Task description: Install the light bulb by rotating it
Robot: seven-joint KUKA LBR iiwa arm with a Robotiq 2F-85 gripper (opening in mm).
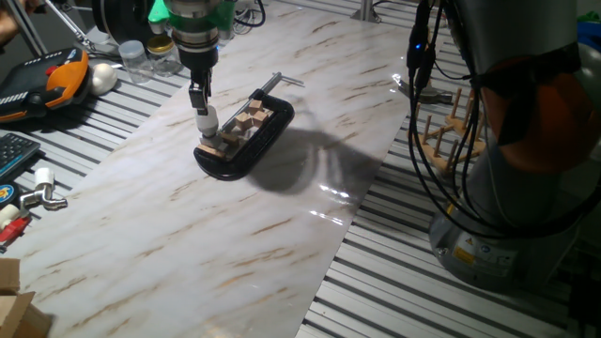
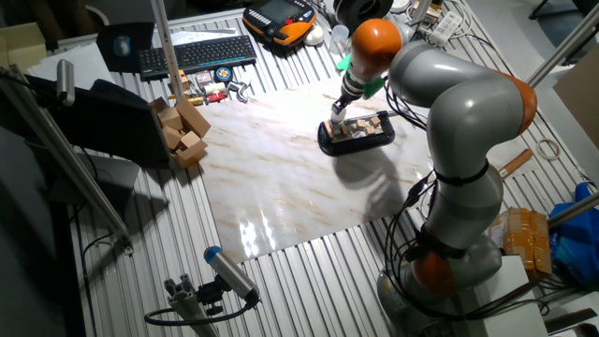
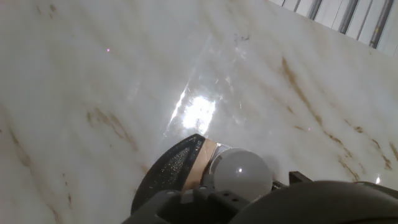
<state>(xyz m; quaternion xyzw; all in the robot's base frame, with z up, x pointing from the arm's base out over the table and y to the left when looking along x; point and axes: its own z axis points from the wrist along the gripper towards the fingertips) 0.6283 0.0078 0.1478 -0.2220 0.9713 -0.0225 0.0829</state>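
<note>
The light bulb (image 1: 206,120) is small, white and round. It stands upright at the near-left end of a black clamp (image 1: 268,131) that holds several wooden blocks (image 1: 249,122). My gripper (image 1: 200,105) comes straight down onto the bulb, its two dark fingers opening just above it. In the other fixed view the gripper (image 2: 339,112) and the clamp (image 2: 374,140) sit at the far side of the marble board. The hand view shows the light bulb (image 3: 241,174) just under the hand, over a wooden piece (image 3: 200,163) and the clamp's black tip (image 3: 168,168). Its screw base is hidden.
A marble board (image 1: 188,235) covers the slatted table. An orange-black pendant (image 1: 56,80), a white egg-shaped ball (image 1: 101,78) and clear jars (image 1: 141,58) lie behind the gripper. A wooden peg rack (image 1: 451,131) stands right. A keyboard (image 2: 197,54) and loose wooden blocks (image 2: 182,131) are beside the board.
</note>
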